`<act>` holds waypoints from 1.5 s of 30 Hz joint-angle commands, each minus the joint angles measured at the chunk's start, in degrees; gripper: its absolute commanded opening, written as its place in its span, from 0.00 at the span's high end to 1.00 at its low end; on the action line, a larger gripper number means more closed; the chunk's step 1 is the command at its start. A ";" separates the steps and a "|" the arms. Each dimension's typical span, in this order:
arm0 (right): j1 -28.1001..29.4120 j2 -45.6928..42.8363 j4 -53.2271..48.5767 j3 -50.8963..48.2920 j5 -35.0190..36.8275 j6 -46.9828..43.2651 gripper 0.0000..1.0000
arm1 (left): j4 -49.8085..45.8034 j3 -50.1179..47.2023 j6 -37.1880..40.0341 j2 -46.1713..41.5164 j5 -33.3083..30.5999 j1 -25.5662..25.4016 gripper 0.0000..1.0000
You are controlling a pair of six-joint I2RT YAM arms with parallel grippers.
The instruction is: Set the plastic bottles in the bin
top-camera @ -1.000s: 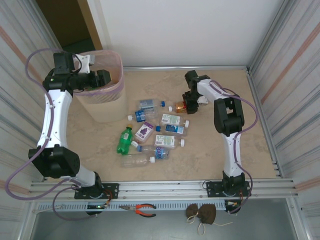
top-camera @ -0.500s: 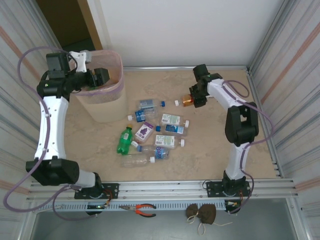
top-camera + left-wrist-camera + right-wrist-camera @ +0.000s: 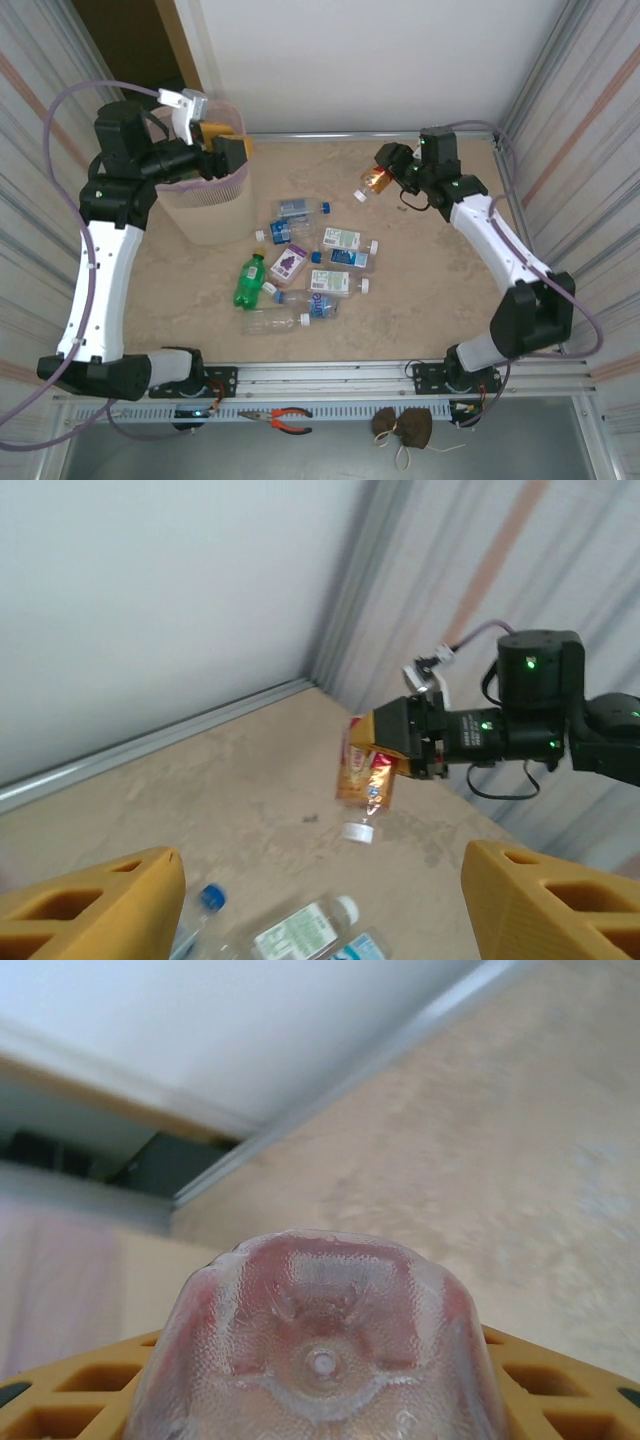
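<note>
Top camera first: the bin (image 3: 205,215) is tall and beige with a pink bag folded over its rim, and I'll place everything from it. Well out to the bin's right I've got the orange-brown bottle (image 3: 374,181), small, amber, white cap, pinched in the right gripper (image 3: 385,172). That arm reaches long from its base, white forearm slanting up toward the far wall, black wrist turned back toward the bin. The loose plastic bottles (image 3: 305,262) lie on their sides on the table (image 3: 420,300) just off the bin's near right corner, clear ones with blue and white caps and coloured labels, and a green bottle (image 3: 250,282) at the group's left edge. The left arm climbs the bin's left side, elbow high, wrist bent over, and the left gripper (image 3: 225,142) hangs at the bin's right rim. Left wrist camera now: my two yellow fingers (image 3: 90,905) stand wide apart with nothing between them, so that gripper is spread. Beyond them the amber bottle hangs cap down, clear of the table, red and yellow label showing, its upper end clamped in the other gripper's yellow pads. Right wrist camera: I'm looking straight at the bottle's dimpled clear base, reddish inside, wedged tight between both yellow fingers, with the far wall's foot running behind it.
</note>
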 commanded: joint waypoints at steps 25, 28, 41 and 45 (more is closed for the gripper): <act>9.77 -23.51 11.61 -0.97 -36.40 -41.06 0.53 | 24.11 -9.96 7.27 4.04 9.00 -26.85 0.14; 11.78 -23.40 10.80 0.22 -36.64 -42.01 0.53 | 22.46 -8.54 9.00 5.26 10.20 -28.58 0.14; 13.85 -23.35 9.80 0.87 -36.14 -43.40 0.55 | 21.13 -6.11 11.31 6.37 15.81 -31.67 0.33; 14.11 -23.38 9.87 0.91 -36.13 -43.54 0.55 | 20.60 -5.46 11.29 6.79 16.34 -31.92 0.37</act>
